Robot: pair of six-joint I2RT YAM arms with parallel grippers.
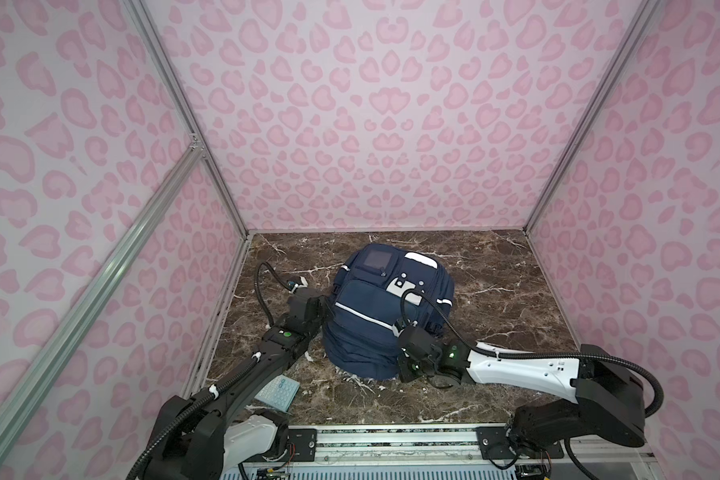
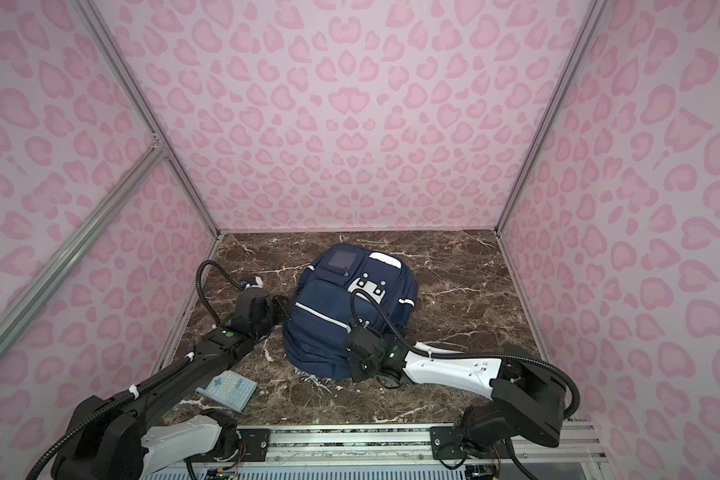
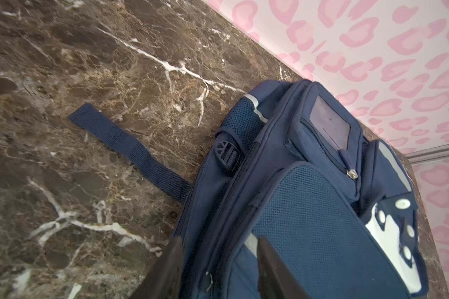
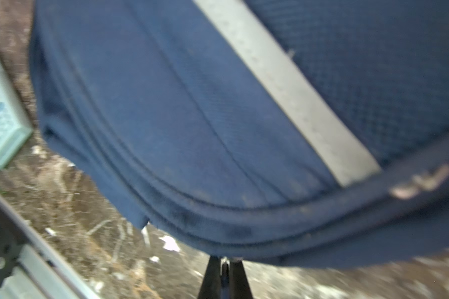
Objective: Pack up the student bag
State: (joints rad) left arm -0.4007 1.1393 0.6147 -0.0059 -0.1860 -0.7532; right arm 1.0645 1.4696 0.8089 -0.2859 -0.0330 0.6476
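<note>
The student bag (image 1: pixel 375 316) (image 2: pixel 341 307), navy with white stripes and a grey window pocket, lies flat in the middle of the marble table. My left gripper (image 3: pixel 221 259) is open at the bag's left side. Its two dark fingers straddle a zipper seam, and a small metal zipper pull (image 3: pixel 208 281) lies between them. In both top views this left gripper (image 1: pixel 328 306) (image 2: pixel 284 305) meets the bag's left edge. My right gripper (image 4: pixel 224 260) is shut on a small metal zipper pull at the bag's near edge. In both top views the right gripper (image 1: pixel 402 376) (image 2: pixel 356 376) sits at the bag's near right corner.
A light-blue flat case with a button-grid pattern (image 1: pixel 277 392) (image 2: pixel 227 390) (image 4: pixel 0 116) lies near the front left, beside the left arm. A loose navy strap (image 3: pixel 130 150) trails from the bag onto the marble. An aluminium rail (image 1: pixel 391 440) runs along the front edge, and pink patterned walls enclose the table.
</note>
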